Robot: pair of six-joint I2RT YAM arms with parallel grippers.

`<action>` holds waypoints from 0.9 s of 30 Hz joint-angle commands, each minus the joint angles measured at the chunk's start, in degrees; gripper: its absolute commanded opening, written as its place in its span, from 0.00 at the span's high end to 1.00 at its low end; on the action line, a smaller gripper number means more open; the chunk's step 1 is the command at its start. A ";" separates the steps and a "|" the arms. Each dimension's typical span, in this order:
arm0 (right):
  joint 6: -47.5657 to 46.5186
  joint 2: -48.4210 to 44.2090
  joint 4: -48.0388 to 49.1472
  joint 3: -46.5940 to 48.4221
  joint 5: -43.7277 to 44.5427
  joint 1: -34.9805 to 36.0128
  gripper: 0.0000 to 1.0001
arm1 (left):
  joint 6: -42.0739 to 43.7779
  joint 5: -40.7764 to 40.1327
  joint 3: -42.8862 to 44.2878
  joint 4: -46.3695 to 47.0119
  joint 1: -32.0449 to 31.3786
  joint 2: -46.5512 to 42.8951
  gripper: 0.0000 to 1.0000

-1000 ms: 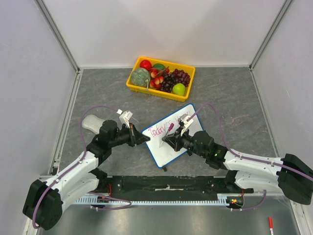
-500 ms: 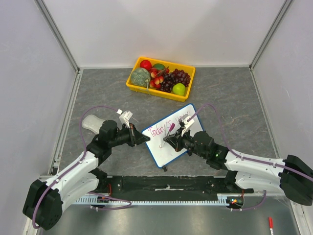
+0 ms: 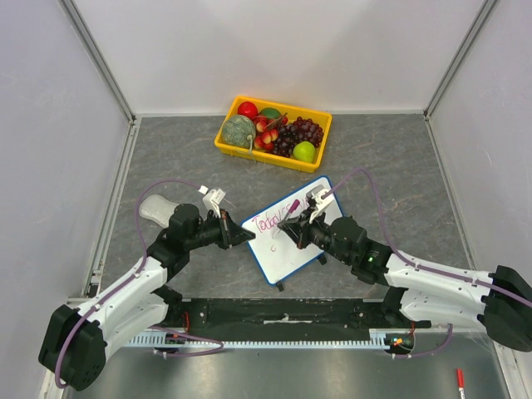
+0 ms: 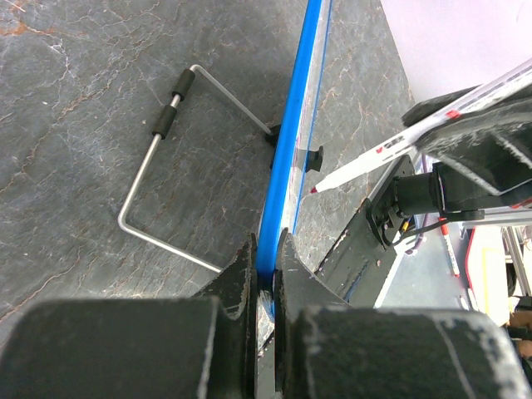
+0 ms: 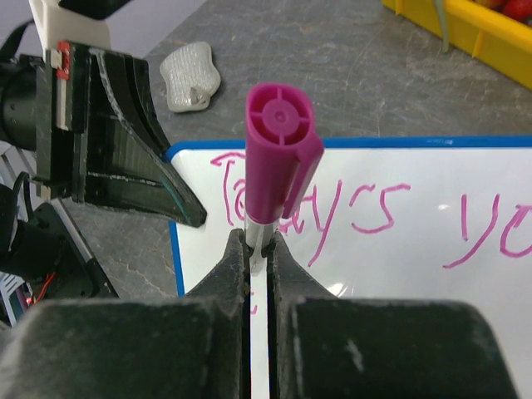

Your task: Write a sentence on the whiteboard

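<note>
The whiteboard [image 3: 291,253], white with a blue rim, lies tilted on the grey table between the arms. My left gripper [image 3: 248,235] is shut on its left rim [image 4: 291,141], and the blue edge sits between the fingers [image 4: 243,264]. My right gripper [image 3: 293,226] is shut on a magenta-capped marker [image 5: 278,158] held over the board [image 5: 416,274]. The marker's red tip [image 4: 314,189] points at the board's face, close to it. The sentence [image 5: 374,212], in pink cursive, reads "Today's yo" in the right wrist view, with a small mark [image 3: 273,247] below it.
A yellow fruit basket [image 3: 253,155] stands at the back centre. A grey pebble-like pad [image 3: 156,208] lies left of the left arm. The board's wire stand [image 4: 158,133] rests on the table behind it. A red pen [image 3: 459,381] lies outside the frame at the bottom right.
My right gripper has carried the marker a little up and toward the back over the board. The left gripper and the board have stayed put.
</note>
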 commanded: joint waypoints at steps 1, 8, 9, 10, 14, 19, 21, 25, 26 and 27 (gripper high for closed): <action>-1.74 0.84 1.05 4.04 3.31 -0.06 1.00 | 8.92 -6.58 -1.38 -10.64 -0.31 1.68 0.98; -1.91 3.39 1.22 4.40 3.75 -0.06 1.00 | 8.92 -6.66 -1.38 -10.64 -0.31 1.68 0.98; -2.00 3.31 1.14 4.05 3.66 -0.06 1.00 | 9.01 -6.66 -1.38 -10.64 -0.31 1.59 0.98; -1.83 3.22 1.05 3.87 3.75 -0.06 1.00 | 8.92 -6.66 -1.38 -10.64 -0.31 1.59 0.98; -1.74 2.95 0.52 2.73 3.31 -0.14 1.00 | 9.01 -6.58 -1.38 -10.64 -0.31 1.68 0.98; -1.30 2.52 0.08 1.06 2.43 -0.06 1.00 | 8.84 -6.49 -1.46 -10.64 -0.40 1.59 0.98; -1.04 2.25 -0.09 0.36 2.26 -0.06 1.00 | 8.92 -6.58 -1.46 -10.64 -0.40 1.59 0.98; -0.60 1.37 -0.45 -1.14 1.99 -0.06 1.00 | 9.01 -6.66 -1.46 -10.55 -0.40 1.77 0.98; -0.51 1.11 -0.71 -1.40 1.90 -0.14 1.00 | 8.92 -6.66 -1.38 -10.64 -0.40 1.68 0.98; -0.51 0.85 -0.71 -1.75 1.99 -0.06 1.00 | 8.84 -6.66 -1.46 -10.64 -0.40 1.68 0.98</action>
